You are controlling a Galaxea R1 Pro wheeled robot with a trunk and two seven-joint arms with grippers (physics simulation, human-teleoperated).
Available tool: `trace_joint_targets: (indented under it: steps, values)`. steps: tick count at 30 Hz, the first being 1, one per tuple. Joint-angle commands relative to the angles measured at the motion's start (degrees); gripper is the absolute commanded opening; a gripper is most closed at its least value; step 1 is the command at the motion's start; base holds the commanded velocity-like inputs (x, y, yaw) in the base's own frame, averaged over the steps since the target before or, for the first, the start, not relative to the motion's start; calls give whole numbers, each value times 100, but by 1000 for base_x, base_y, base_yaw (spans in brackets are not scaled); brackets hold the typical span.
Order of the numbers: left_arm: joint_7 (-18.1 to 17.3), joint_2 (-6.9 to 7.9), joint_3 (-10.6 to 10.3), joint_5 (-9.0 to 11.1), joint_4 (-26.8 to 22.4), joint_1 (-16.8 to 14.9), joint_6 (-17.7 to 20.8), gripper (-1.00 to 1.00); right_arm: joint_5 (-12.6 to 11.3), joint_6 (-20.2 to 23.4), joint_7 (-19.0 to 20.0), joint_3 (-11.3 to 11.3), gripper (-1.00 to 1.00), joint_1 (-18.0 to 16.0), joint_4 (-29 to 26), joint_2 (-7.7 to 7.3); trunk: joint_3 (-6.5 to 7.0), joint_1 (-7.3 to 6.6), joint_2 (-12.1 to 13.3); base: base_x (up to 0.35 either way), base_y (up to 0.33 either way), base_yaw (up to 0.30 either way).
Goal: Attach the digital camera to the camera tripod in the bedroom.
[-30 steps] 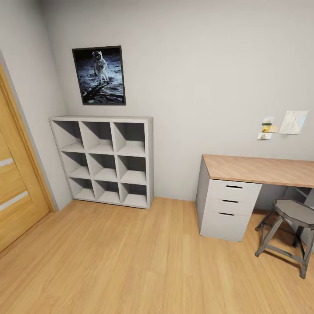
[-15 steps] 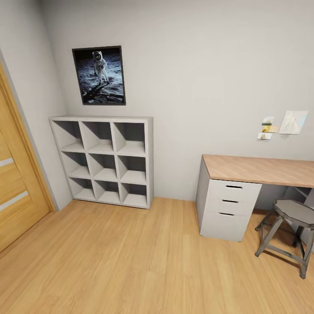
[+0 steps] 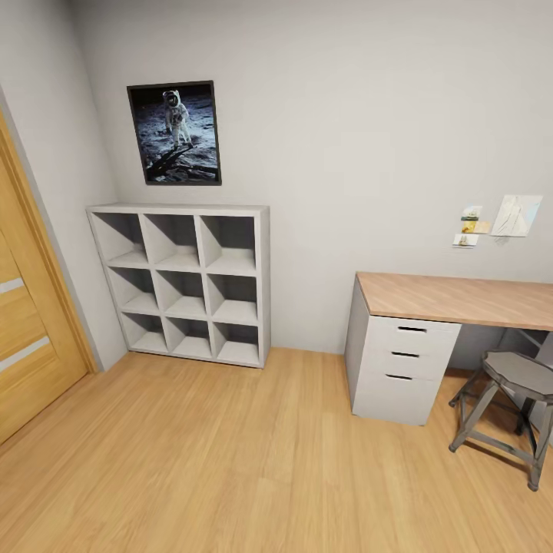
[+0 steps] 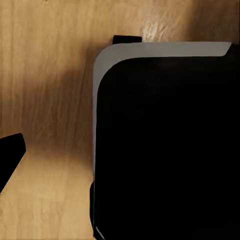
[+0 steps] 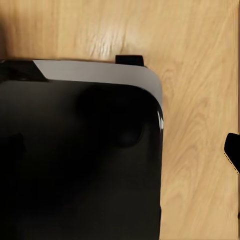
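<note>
You're facing a shelf (image 3: 184, 284) at ten o'clock and a desk (image 3: 461, 299) at two, camera and tripod nowhere yet, grippers' state I cannot tell, so the whole job's ahead.

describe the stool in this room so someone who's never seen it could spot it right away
Find the wooden-topped desk against the far wall, at the right of the head view. Just in front of its right end, on the wood floor, stands the stool. It has a dark grey angular seat and splayed metal legs, unlike the white drawer unit beside it.
</note>
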Motion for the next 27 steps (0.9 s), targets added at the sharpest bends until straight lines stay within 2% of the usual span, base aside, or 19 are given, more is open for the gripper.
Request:
trace_joint_targets:
  steps: [1,9,19,27]
  values:
    - [14,2,-2,63,-31,-14,-15,100,1,4,-10,1,100,-10,-14,-7,-6,0,-3,0,0,0]
    - [56,22,3,144,-280,-50,-36,100,1,10,-16,8,100,-36,-53,-26,-6,0,-3,0,0,0]
    - [69,5,-1,157,-299,-58,-44,100,-2,1,-20,-1,100,-51,-97,-41,-6,0,-3,0,0,0]
    - [22,23,9,173,-513,-198,-30,100,-22,13,-14,-9,100,-72,-564,-72,-6,0,-3,0,0,0]
